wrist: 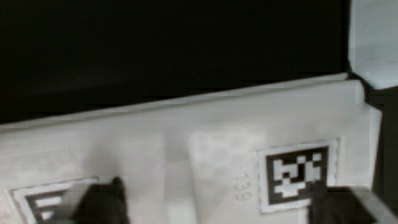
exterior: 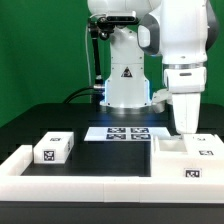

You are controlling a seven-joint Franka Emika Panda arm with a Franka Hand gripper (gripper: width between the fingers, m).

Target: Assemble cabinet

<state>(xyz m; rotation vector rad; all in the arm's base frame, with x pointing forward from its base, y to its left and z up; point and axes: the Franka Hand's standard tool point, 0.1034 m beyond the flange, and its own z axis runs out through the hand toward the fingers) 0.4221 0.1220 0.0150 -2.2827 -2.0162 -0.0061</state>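
Note:
The cabinet's large white case [exterior: 176, 158] lies at the exterior view's right, with tags on its top and front. A smaller white tagged block [exterior: 52, 149] lies apart at the exterior view's left. My gripper [exterior: 185, 128] points straight down over the case's far upper part, just above or at it. In the wrist view my gripper [wrist: 231, 205] is open. Its dark fingertips [wrist: 98, 202] stand wide apart over the case's white surface [wrist: 187, 135], which bears a tag [wrist: 295, 176]. I cannot tell whether the fingers touch the case.
The marker board [exterior: 128, 131] lies flat in the middle in front of the robot base. A low white border rail [exterior: 70, 185] runs along the front and up the left side. The table top is black, with a green backdrop behind.

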